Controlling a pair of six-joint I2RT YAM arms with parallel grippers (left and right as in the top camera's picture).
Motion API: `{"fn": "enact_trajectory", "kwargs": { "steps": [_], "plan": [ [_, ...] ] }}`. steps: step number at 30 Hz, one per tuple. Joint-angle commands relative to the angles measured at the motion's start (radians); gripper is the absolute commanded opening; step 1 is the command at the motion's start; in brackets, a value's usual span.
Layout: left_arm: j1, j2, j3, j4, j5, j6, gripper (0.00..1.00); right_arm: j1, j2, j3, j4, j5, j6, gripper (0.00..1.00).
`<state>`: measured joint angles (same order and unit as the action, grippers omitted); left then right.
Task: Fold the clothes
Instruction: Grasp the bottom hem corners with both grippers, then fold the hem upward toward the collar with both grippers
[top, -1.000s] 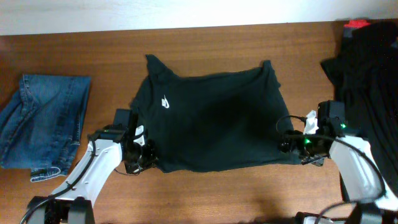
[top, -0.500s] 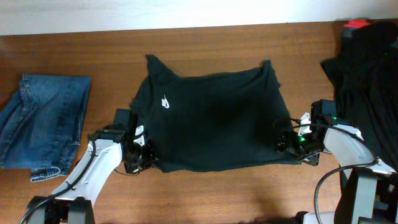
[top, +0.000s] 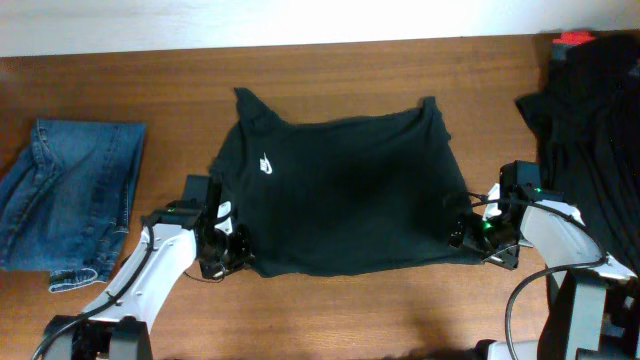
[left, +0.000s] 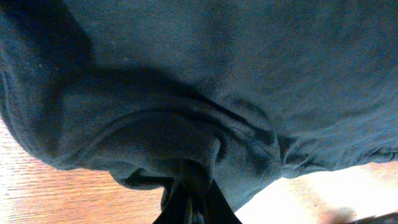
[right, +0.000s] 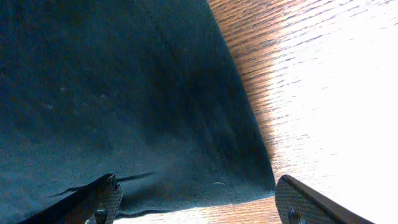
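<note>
The clothes are a black T-shirt (top: 340, 190) with a small white logo (top: 266, 163), spread flat on the wooden table (top: 350, 310). My left gripper (top: 232, 255) is shut on a bunched fold at the shirt's near left corner; in the left wrist view the T-shirt (left: 199, 74) gathers into the left gripper (left: 189, 202). At the near right corner, my right gripper (top: 462, 235) stands open. In the right wrist view the T-shirt's (right: 124, 93) hem corner lies flat between the wide-apart fingers of the right gripper (right: 196, 186), which grips nothing.
Folded blue jeans (top: 70, 200) lie at the left edge. A pile of dark clothing (top: 590, 120) fills the right side, close behind my right arm, with a red object (top: 572, 40) at its far end.
My right gripper has lowered slightly onto the shirt's near right corner, still open. The left gripper has kept its hold and has not moved.
</note>
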<state>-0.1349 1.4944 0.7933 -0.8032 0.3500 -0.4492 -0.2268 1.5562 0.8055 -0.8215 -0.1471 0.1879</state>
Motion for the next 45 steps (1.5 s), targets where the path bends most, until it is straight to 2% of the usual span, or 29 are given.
{"fn": "enact_trajectory", "kwargs": {
  "steps": [1, 11, 13, 15, 18, 19, 23, 24, 25, 30, 36, 45],
  "plan": [
    [-0.002, 0.005, 0.014, -0.001, -0.010, 0.021, 0.05, -0.003, 0.014, -0.010, 0.004, 0.022, 0.012, 0.84],
    [-0.002, 0.005, 0.014, -0.001, -0.010, 0.021, 0.05, -0.003, 0.061, -0.069, 0.071, 0.024, 0.031, 0.83],
    [-0.002, 0.005, 0.014, -0.001, -0.010, 0.021, 0.05, -0.003, 0.061, -0.069, 0.070, 0.024, 0.031, 0.75],
    [-0.002, 0.005, 0.014, -0.001, -0.010, 0.021, 0.05, -0.003, 0.061, -0.069, 0.063, 0.024, 0.031, 0.47],
    [-0.002, 0.005, 0.014, -0.002, -0.010, 0.021, 0.05, -0.003, 0.061, -0.069, 0.055, 0.024, 0.031, 0.35],
    [-0.002, 0.005, 0.015, -0.001, -0.010, 0.024, 0.05, -0.003, 0.061, -0.069, 0.054, 0.024, 0.031, 0.28],
    [-0.002, 0.005, 0.024, -0.009, -0.011, 0.040, 0.05, -0.003, 0.061, -0.069, 0.051, 0.024, 0.031, 0.14],
    [-0.002, 0.005, 0.035, -0.017, -0.011, 0.048, 0.05, -0.003, 0.061, -0.069, 0.052, 0.024, 0.031, 0.07],
    [-0.002, 0.005, 0.042, -0.020, -0.011, 0.057, 0.04, -0.003, 0.061, -0.069, 0.051, 0.024, 0.031, 0.04],
    [-0.002, 0.005, 0.085, -0.050, -0.051, 0.088, 0.00, -0.003, 0.060, -0.056, 0.015, 0.024, 0.030, 0.04],
    [-0.002, -0.008, 0.152, -0.097, -0.138, 0.100, 0.00, -0.003, 0.059, 0.009, -0.049, 0.020, 0.010, 0.04],
    [-0.002, -0.018, 0.205, -0.067, -0.230, 0.103, 0.00, -0.003, 0.058, 0.110, -0.073, 0.000, -0.023, 0.04]
  ]
}}
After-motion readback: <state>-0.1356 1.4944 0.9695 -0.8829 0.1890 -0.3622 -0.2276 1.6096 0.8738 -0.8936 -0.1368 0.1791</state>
